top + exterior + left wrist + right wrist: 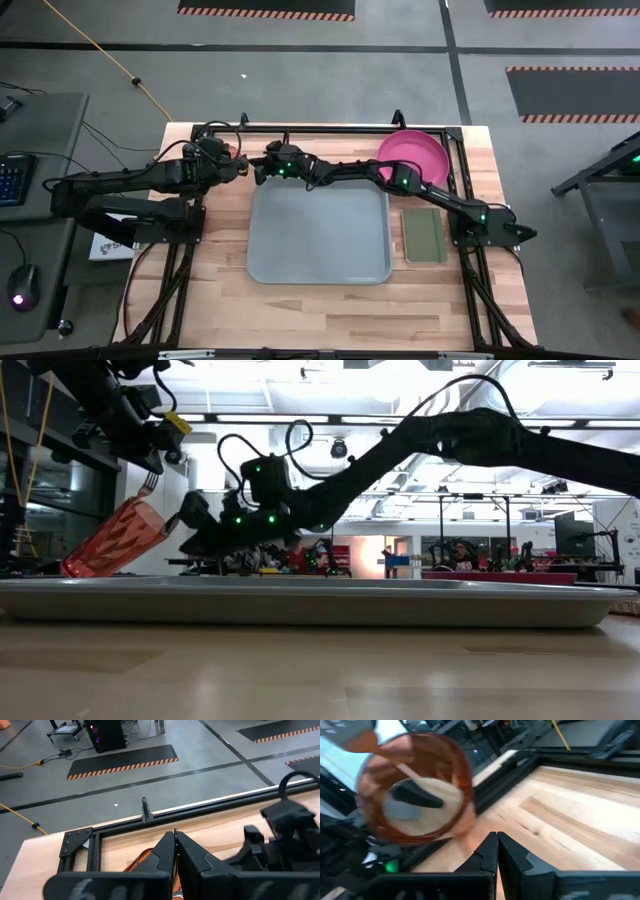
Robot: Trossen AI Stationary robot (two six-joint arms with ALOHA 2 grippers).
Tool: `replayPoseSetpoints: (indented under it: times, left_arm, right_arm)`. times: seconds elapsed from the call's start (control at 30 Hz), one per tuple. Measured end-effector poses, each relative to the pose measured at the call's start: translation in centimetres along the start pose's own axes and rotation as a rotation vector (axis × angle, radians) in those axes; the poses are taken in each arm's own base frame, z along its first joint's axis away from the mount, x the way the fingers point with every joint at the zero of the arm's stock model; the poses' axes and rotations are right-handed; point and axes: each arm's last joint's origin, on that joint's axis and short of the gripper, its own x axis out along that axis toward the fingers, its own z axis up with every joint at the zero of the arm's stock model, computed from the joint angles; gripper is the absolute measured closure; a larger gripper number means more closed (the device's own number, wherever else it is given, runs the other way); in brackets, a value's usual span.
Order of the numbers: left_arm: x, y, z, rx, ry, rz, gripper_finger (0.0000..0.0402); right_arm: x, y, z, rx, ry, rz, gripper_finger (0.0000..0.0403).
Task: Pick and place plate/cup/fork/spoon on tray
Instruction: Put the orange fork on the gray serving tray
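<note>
Notably, the cup (112, 540) was found tilted well off upright at the far left corner of the tray (318, 235), apparently just beyond the tray's rim, its long axis leaning so that the wider mouth pointed up toward the right gripper (262, 168) and its narrow base sat lowest; whether the base touched the table could not be determined. In the right wrist view the cup's (415, 790) open mouth faced that camera almost squarely, confirming the axis ran roughly toward that gripper. A fork (148, 483) stood at the cup's upper rim, beneath the left gripper (155, 455), tines up; what bore it could not be told. Both pincers were closed, fingertips pressed together in each wrist view, with nothing seen clamped between them; the right pincer lay just beside the cup, the left directly over it. By judgement, the cup would handle as a light, thin-walled, fairly stiff plastic tumbler, smooth and liable to slip or skid when nudged, though unlikely to break; the soundest hold would be across the rim, one finger inside and one outside, or around the mid-wall. The plate (412, 155) rested off the tray, beyond its far right corner, and a dark-green pad (423, 235) lay just to the tray's right
</note>
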Motion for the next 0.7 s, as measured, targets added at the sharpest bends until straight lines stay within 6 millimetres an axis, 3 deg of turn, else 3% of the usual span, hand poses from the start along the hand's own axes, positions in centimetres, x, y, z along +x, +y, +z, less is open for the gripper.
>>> replayPoseSetpoints:
  times: [0.17, 0.47, 0.57, 0.7]
  left_arm:
    - [0.0, 0.0, 0.0, -0.001, -0.004, 0.004, 0.0401]
    - [0.0, 0.0, 0.1, 0.001, -0.014, 0.01, 0.0401]
    - [0.0, 0.0, 0.1, 0.001, -0.014, 0.011, 0.0401]
    - [0.0, 0.0, 0.1, 0.0, -0.01, 0.005, 0.0401]
  right_arm:
    - [0.8, 0.7, 0.6, -0.028, 0.029, 0.015, 0.0403]
    - [1.1, -0.1, 2.0, -0.041, 0.073, -0.003, 0.0403]
    - [1.3, -0.7, 1.1, -0.025, 0.066, -0.004, 0.0403]
    - [1.3, 0.3, 0.3, -0.02, 0.078, 0.025, 0.0403]
